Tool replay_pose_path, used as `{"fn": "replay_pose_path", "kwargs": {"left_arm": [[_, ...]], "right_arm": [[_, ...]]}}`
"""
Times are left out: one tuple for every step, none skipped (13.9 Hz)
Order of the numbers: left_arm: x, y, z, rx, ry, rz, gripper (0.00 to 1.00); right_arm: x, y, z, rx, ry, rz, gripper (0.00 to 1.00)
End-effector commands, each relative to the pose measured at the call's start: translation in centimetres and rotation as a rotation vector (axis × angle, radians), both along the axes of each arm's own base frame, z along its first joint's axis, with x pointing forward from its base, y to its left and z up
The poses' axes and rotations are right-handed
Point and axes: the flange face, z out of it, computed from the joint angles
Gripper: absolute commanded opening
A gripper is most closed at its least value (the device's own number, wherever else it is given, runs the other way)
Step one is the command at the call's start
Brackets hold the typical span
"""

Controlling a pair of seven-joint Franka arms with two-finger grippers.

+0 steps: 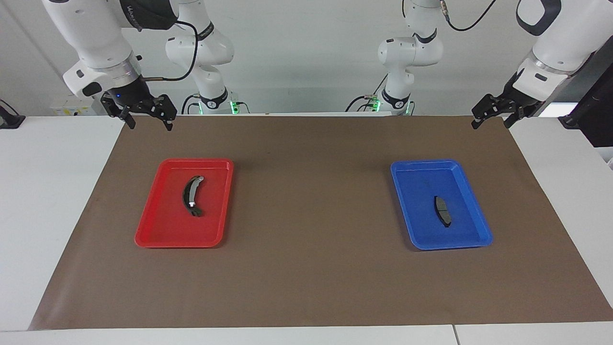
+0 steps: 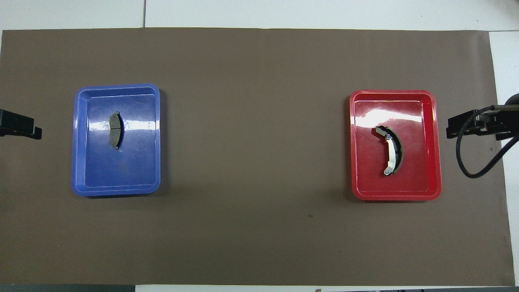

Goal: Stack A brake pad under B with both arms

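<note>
The A brake pad (image 1: 443, 211), short, flat and dark grey with a groove across its middle, lies in the blue tray (image 1: 421, 191) toward the left arm's end; it also shows in the overhead view (image 2: 115, 130). B (image 1: 191, 195), the long black crescent with a silver strip, lies in the red tray (image 1: 163, 220) toward the right arm's end, and also shows from above (image 2: 392, 151). My left gripper (image 1: 491, 123) hangs open and empty at the middle of the mat's edge at its own end. My right gripper (image 1: 149, 123) hangs open and empty at the middle of the mat's edge at its own end.
A brown mat (image 1: 306, 268) covers the white table (image 1: 48, 215). The blue tray (image 2: 121, 174) and the red tray (image 2: 417, 121) stand far apart on it, with bare mat between them. A black cable (image 2: 462, 158) loops by the right gripper.
</note>
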Motion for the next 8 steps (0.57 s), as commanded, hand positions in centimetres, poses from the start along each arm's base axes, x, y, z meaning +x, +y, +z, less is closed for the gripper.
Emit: {"fn": "replay_pose_path", "kwargs": {"left_arm": [[-0.4, -0.8, 0.1, 0.019, -0.007, -0.022, 1.00], [-0.3, -0.9, 0.1, 0.019, -0.007, -0.023, 1.00], [-0.3, -0.9, 0.1, 0.019, -0.010, -0.023, 1.00], [-0.2, -0.9, 0.2, 0.020, -0.017, -0.020, 1.00], [-0.1, -0.9, 0.3, 0.018, -0.025, -0.018, 0.99], [-0.1, -0.9, 0.2, 0.014, -0.025, -0.018, 0.99], [0.0, -0.9, 0.2, 0.011, -0.027, -0.015, 0.99], [0.0, -0.9, 0.2, 0.011, -0.033, -0.013, 0.99]], "right_arm": [[-0.5, -0.3, 0.2, 0.013, -0.003, 0.010, 1.00], [-0.5, -0.2, 0.2, 0.013, -0.003, 0.012, 1.00], [-0.5, -0.3, 0.2, 0.013, -0.003, 0.010, 1.00], [-0.5, -0.3, 0.2, 0.013, -0.002, 0.009, 1.00], [-0.5, -0.3, 0.2, 0.013, -0.003, 0.009, 1.00], [-0.5, -0.3, 0.0, 0.013, -0.002, 0.004, 1.00], [-0.4, -0.3, -0.6, 0.013, -0.014, 0.003, 1.00], [-0.9, -0.3, -1.5, 0.013, -0.044, 0.007, 1.00]]}}
